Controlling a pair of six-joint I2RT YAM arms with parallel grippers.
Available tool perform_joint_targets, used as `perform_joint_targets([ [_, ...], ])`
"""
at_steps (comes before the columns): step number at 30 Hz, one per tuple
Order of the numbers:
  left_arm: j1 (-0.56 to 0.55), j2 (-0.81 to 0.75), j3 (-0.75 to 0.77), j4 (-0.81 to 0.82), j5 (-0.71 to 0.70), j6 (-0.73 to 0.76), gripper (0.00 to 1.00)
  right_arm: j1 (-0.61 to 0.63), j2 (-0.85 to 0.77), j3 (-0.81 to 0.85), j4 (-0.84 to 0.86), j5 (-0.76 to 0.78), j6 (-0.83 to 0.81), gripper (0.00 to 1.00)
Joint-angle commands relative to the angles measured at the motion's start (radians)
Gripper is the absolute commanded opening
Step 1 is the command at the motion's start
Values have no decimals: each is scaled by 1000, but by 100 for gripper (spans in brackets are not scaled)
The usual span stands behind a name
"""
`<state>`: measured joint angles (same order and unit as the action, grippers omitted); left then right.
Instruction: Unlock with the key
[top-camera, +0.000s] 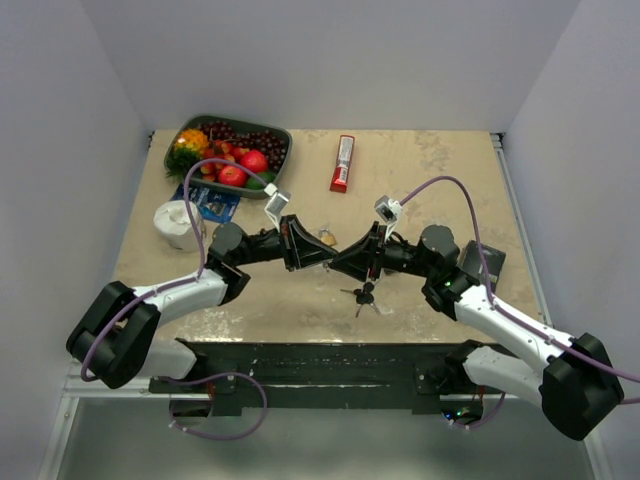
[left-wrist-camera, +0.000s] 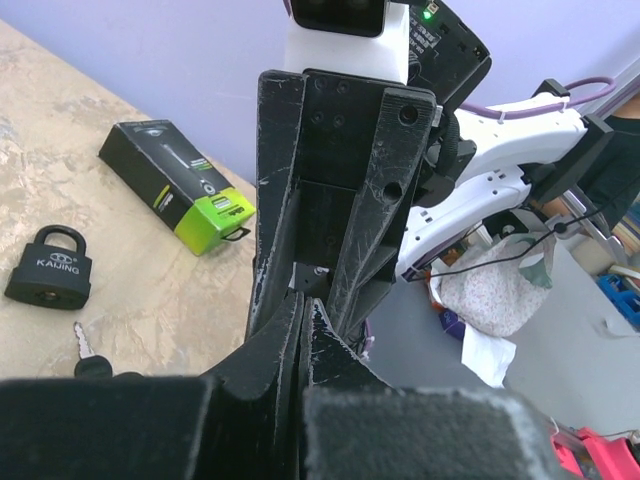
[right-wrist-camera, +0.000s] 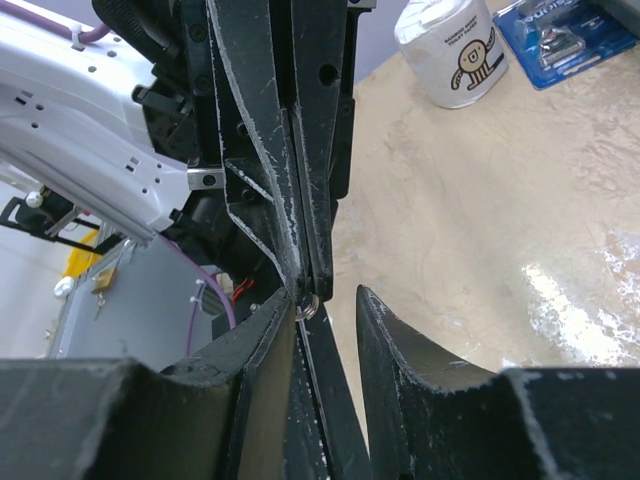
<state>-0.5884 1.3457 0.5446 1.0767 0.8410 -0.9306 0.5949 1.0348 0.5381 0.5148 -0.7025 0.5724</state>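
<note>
Left hand (left-wrist-camera: 304, 305) is seen pressed shut, its contents not discernible, right hand (right-wrist-camera: 325, 300) part-spread astride its tips; the key (top-camera: 365, 295) is laid on the desk (top-camera: 450, 180) just beside them: light, rigid, jangly, best pinched at one black head.

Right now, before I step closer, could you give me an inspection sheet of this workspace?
Surface: beige mottled table, no spills seen.
Job's things: key bunch just below the meeting hands, grip unclear; black padlock flat on the table, untouched.
Clutter: fruit tray, red packet, white roll, blue packet, black-green box.
Hands: left hand shut, small metal bit at its tips; right hand open, astride those tips.
Cables: purple cable looping above each arm.
Surroundings: plain pale walls.
</note>
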Motion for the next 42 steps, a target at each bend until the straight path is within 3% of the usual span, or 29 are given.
perform_joint_targets([
  [1,-11,-28,49,31,-22,56,0,3,-24,14,71,-18,29,34],
  [34,-59,-6,87,14,-48,78,0,39,-5,-26,162,-12,92,16],
  [42,-64,-6,92,12,-45,79,0,39,5,-36,177,-9,98,20],
])
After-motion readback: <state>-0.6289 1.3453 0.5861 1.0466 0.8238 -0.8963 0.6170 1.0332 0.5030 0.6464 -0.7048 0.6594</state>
